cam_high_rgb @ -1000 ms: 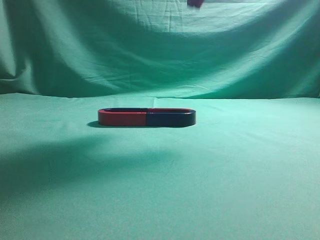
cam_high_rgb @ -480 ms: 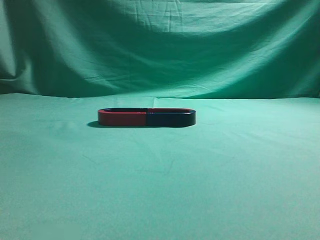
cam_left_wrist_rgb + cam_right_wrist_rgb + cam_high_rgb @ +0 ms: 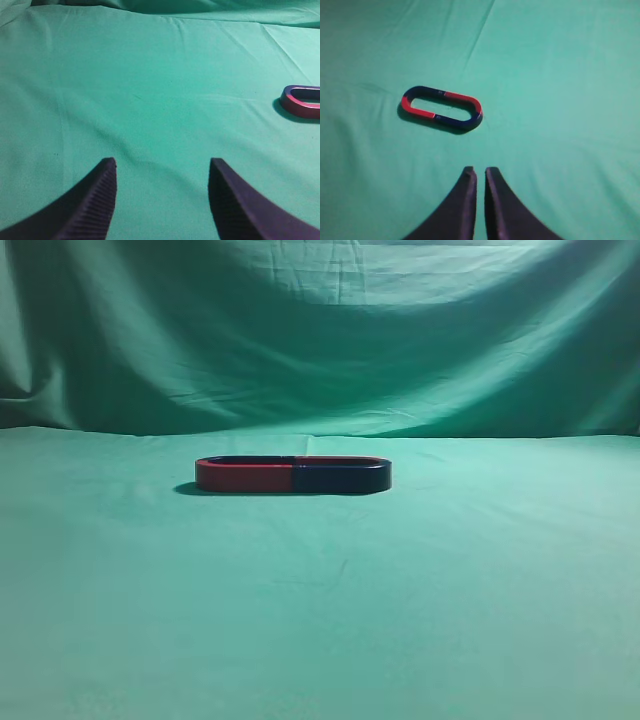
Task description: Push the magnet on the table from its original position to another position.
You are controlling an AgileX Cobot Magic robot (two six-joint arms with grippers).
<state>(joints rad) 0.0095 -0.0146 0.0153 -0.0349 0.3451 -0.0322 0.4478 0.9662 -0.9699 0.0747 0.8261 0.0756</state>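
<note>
green cloth (image 3: 470, 600) drapes table and backdrop, magnet (image 3: 293, 475) resting flat.

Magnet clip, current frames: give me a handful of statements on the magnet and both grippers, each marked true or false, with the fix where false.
1. The magnet lies flat on the green cloth. True.
2. The right gripper is clamped on the magnet. False: its fingers are nearly closed on nothing, and the magnet lies apart, ahead of the tips.
3. The left gripper has its fingers spread wide. True.
4. The magnet is one solid colour. False: it is a closed oval loop with red and dark blue parts.
5. Both grippers show in the exterior view. False: neither shows there, only magnet and cloth.
6. In the left wrist view only one red end of the magnet shows, at the right edge. True.
</note>
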